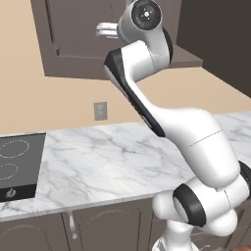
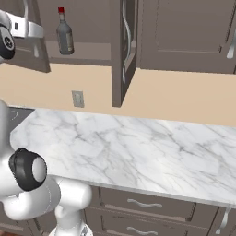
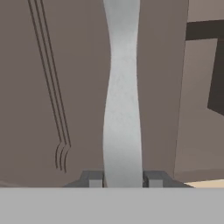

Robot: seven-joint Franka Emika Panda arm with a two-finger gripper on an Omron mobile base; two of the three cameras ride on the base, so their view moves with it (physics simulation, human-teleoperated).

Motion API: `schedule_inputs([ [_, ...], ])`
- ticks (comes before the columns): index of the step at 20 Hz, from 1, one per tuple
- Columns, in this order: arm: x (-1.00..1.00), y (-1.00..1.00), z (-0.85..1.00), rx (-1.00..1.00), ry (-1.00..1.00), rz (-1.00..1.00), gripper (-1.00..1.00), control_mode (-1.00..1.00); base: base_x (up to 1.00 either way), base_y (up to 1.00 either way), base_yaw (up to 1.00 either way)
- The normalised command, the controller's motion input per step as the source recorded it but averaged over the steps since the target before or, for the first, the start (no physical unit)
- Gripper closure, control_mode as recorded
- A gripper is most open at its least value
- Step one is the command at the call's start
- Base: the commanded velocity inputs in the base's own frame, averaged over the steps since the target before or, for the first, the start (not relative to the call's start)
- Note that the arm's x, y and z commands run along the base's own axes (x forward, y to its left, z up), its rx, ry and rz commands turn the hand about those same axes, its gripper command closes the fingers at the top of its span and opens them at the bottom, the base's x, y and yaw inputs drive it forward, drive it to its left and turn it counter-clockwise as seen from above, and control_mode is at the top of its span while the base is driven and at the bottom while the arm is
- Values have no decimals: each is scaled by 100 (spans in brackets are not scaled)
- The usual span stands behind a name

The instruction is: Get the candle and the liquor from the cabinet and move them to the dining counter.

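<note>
Nearest me runs the counter (image 2: pixel 138 152), a smooth white slab veined in grey, with dark brown panelled drawers (image 2: pixel 147 203) and curved silver pulls under its front edge. At its left end sits a flat black cooktop (image 1: pixel 17 166) with faint ring markings. Behind it rises a plain beige wall carrying a small grey outlet plate (image 1: pixel 100 111).

The glossy white arm (image 1: pixel 196 142) bends up from its base by the counter, elbow folded, its forearm stretching high to the cabinet (image 2: pixel 179 32), dark brown with grooved panels. There the tool (image 3: pixel 122 183) is clamped on the wavy brushed-silver bar handle (image 3: pixel 121 96) of the left door (image 1: pixel 73 34), one dark fingertip (image 3: pixel 92 180) on each side.

Farther in, the right door (image 2: pixel 123 50) stands open, and the liquor (image 2: pixel 64 33), a dark bottle with a red cap, stands upright on the shelf (image 2: pixel 80 59).
</note>
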Motion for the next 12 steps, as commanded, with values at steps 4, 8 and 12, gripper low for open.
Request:
schedule_inputs([
  [4, -55, 37, 26, 0, -4, 0, 100, -100, 0, 0, 0],
  [8, -57, 45, 23, 0, -2, 0, 100, -100, 0, 0, 0],
  [12, -53, 49, 19, 0, -4, -2, 100, -100, 0, 0, 0],
])
